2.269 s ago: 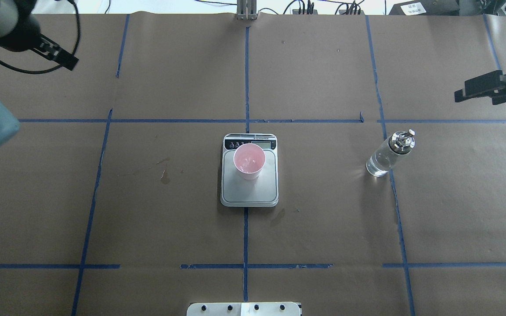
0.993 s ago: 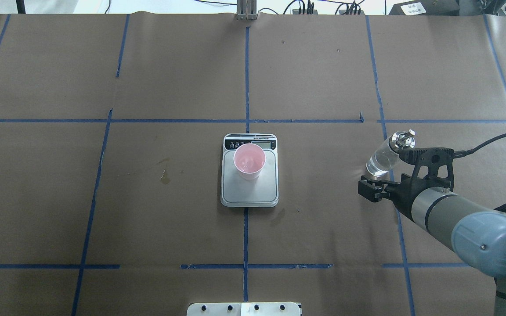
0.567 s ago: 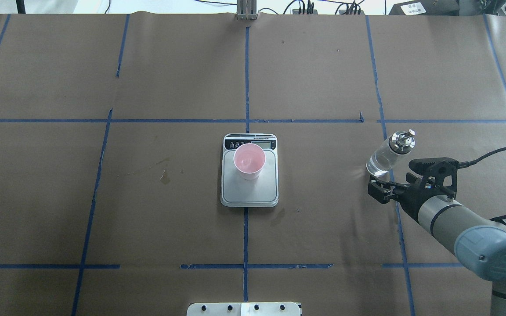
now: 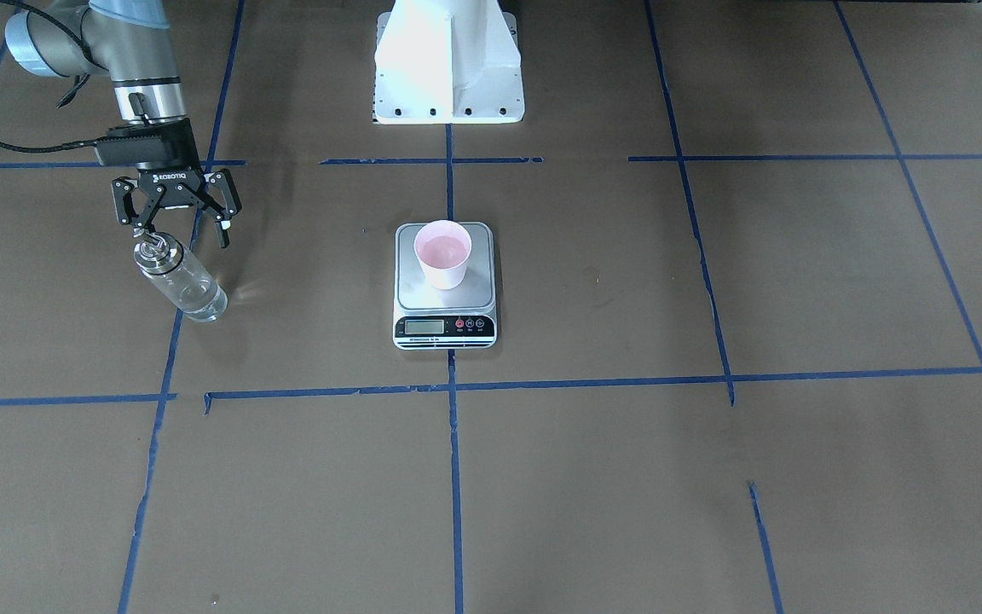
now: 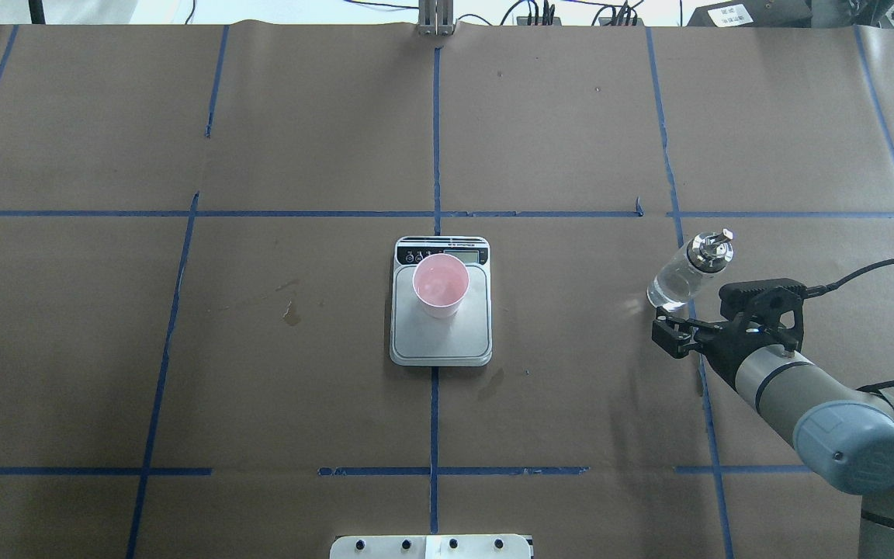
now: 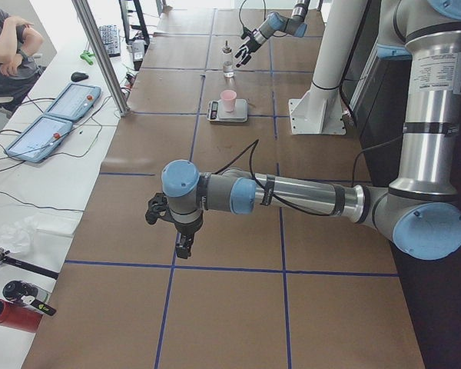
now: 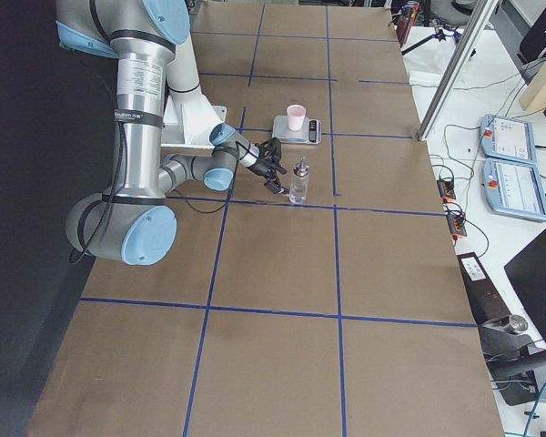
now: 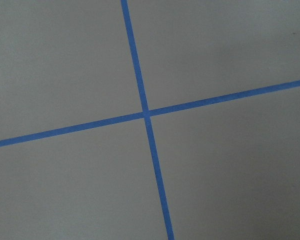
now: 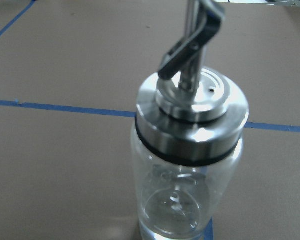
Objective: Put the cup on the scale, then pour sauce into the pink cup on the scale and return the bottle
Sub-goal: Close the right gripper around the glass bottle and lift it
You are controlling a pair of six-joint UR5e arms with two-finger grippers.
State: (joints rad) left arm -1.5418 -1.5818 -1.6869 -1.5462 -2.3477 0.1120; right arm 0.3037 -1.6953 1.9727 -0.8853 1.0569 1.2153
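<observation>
The pink cup (image 5: 441, 285) stands upright on the scale (image 5: 441, 341) at the table's middle, and also shows in the front view (image 4: 443, 253). The clear bottle (image 5: 684, 272) with its silver cap stands upright to the right, with clear liquid in it. My right gripper (image 5: 668, 331) is open and empty, low and just on the robot's side of the bottle (image 4: 188, 290), with its fingers (image 4: 222, 239) spread. The right wrist view shows the bottle (image 9: 190, 165) close up. My left gripper (image 6: 181, 238) shows only in the exterior left view, over bare paper. I cannot tell if it is open.
The table is brown paper with a blue tape grid (image 5: 435, 155). The white robot base (image 4: 448, 60) stands at the near edge. Small stains (image 5: 290, 312) lie left of the scale. An operator (image 6: 8, 38) and tablets sit beyond the far side.
The left arm has left the overhead view. The right arm swung from the far right down behind the bottle, then lowered slightly. The cup, scale and bottle have not moved.
</observation>
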